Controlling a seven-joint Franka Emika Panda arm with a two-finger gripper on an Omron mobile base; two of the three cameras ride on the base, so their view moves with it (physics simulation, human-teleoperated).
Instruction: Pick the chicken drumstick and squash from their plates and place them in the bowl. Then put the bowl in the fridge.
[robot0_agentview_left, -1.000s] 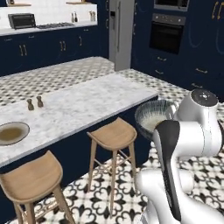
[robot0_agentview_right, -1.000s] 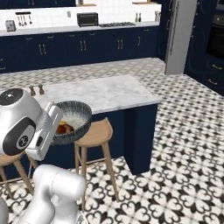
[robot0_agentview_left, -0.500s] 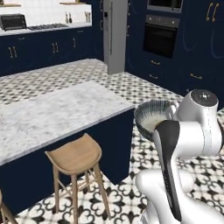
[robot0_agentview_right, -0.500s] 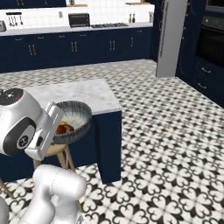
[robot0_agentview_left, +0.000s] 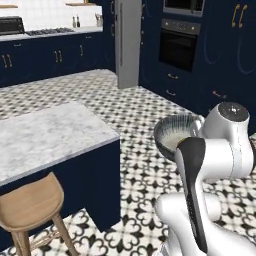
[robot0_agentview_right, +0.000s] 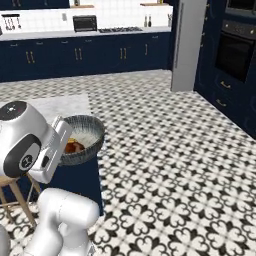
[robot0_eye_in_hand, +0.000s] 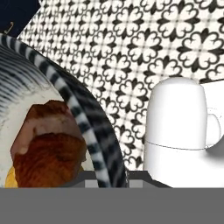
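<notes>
At the left of the frame I see the bowl (robot0_eye_in_hand: 94, 131) with the chicken drumstick (robot0_eye_in_hand: 48, 146) inside; patterned floor (robot0_eye_in_hand: 144, 39) fills the top.

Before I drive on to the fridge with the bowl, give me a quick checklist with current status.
1. Gripper shut on bowl rim: ok.
2. Bowl off the island, carried over the floor: ok.
3. Drumstick in bowl: ok.
4. Squash in bowl: yellow sliver beside drumstick, cannot tell for sure.
5. Floor towards fridge free of obstacles: ok.
6. Fridge door open: looks open, ok.
</notes>
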